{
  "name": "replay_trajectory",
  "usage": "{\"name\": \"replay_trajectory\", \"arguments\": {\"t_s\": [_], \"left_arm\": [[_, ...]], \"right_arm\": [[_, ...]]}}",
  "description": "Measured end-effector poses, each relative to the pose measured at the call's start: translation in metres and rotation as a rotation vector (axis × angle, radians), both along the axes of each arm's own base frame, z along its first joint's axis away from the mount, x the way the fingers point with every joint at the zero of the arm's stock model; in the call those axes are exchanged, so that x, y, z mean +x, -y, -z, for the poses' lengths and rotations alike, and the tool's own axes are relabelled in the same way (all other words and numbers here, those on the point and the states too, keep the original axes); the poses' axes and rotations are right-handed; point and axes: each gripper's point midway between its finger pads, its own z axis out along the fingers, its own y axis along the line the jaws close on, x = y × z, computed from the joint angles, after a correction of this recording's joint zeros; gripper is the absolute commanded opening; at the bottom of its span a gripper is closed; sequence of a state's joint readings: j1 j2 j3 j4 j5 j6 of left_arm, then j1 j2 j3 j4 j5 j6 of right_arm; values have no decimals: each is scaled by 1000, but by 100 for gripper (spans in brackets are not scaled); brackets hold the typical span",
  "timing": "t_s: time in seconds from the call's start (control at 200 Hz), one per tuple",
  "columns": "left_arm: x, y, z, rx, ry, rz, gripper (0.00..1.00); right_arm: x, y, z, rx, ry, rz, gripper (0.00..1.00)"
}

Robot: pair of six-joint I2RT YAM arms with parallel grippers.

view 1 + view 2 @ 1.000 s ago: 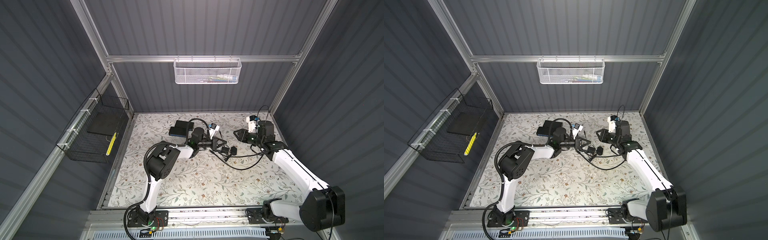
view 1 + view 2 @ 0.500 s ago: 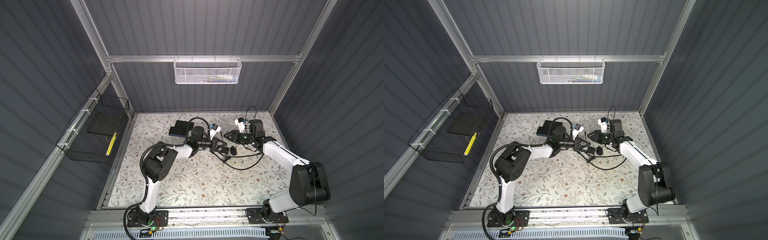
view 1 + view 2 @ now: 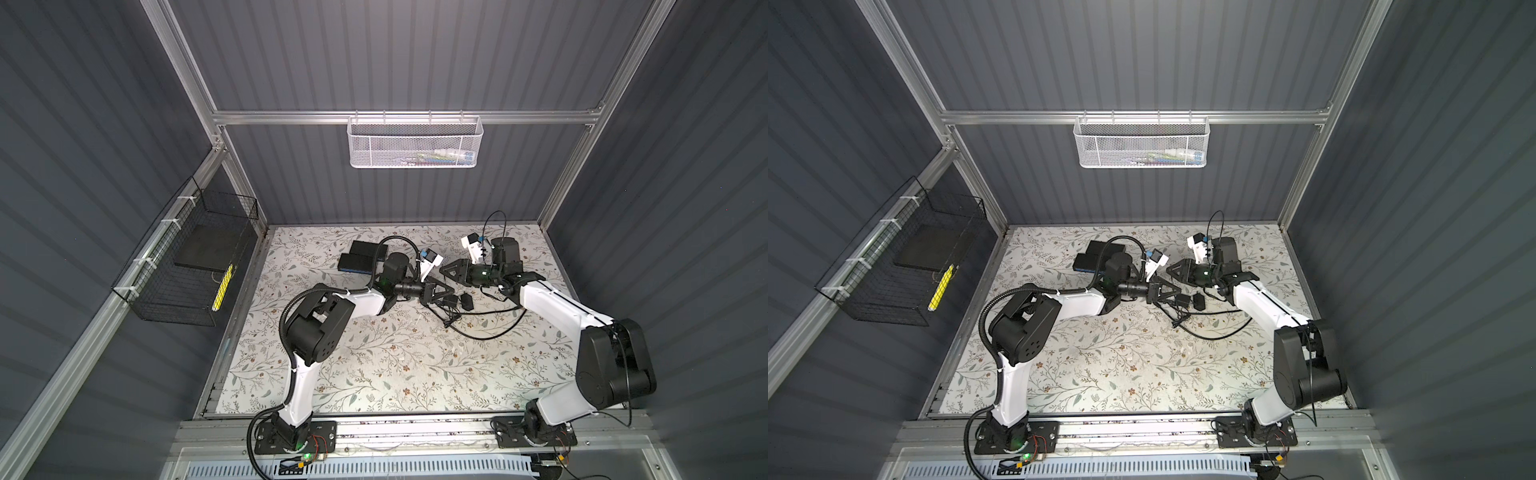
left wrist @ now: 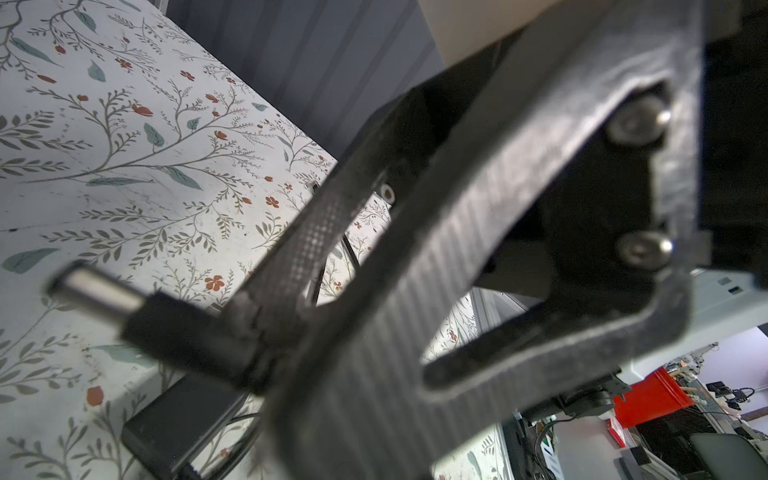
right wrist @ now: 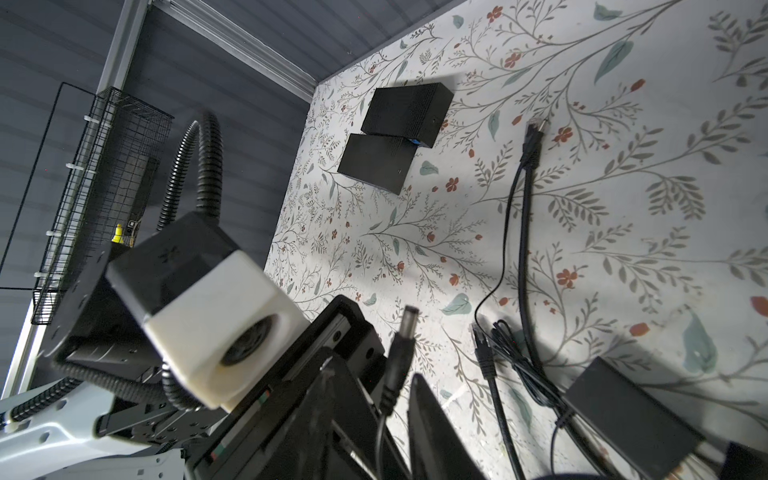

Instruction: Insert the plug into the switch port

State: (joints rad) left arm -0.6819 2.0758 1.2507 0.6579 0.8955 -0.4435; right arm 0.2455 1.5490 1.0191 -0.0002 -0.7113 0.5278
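Note:
The plug (image 5: 401,345) is a black barrel connector with a silver tip (image 4: 95,291). It is held in the air, sticking out past the tips of my left gripper (image 5: 372,370), which is shut on its rear end. The tip points toward two flat black boxes (image 5: 376,164) near the back left. The nearer box (image 3: 359,262) shows a blue side face. The switch port is too small to make out. My left gripper (image 3: 444,291) is shut just in front of the right gripper (image 3: 443,269), their fingers almost overlapping. The right gripper's fingers (image 4: 457,208) fill the left wrist view.
A black power brick (image 5: 631,407) and loose black cables (image 3: 482,328) lie right of the grippers. Two network cable ends (image 5: 530,141) rest on the floral mat. A black wire basket (image 3: 187,266) hangs on the left wall and a white one (image 3: 415,141) on the back wall.
My right gripper has moved left to the plug, up beside the left gripper, and its elbow has moved in, away from the front right. The left arm has stayed still.

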Motion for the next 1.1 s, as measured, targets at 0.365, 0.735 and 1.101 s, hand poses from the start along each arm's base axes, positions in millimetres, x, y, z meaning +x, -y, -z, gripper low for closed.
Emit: {"name": "replay_trajectory", "arguments": {"t_s": [0.365, 0.735, 1.101], "left_arm": [[-2, -1, 0, 3, 7, 9, 0], [-3, -2, -2, 12, 11, 8, 0], [-3, -2, 4, 31, 13, -3, 0]], "right_arm": [[2, -5, 1, -21, 3, -4, 14], [0, -3, 6, -60, 7, -2, 0], [-5, 4, 3, -106, 25, 7, 11]]}}
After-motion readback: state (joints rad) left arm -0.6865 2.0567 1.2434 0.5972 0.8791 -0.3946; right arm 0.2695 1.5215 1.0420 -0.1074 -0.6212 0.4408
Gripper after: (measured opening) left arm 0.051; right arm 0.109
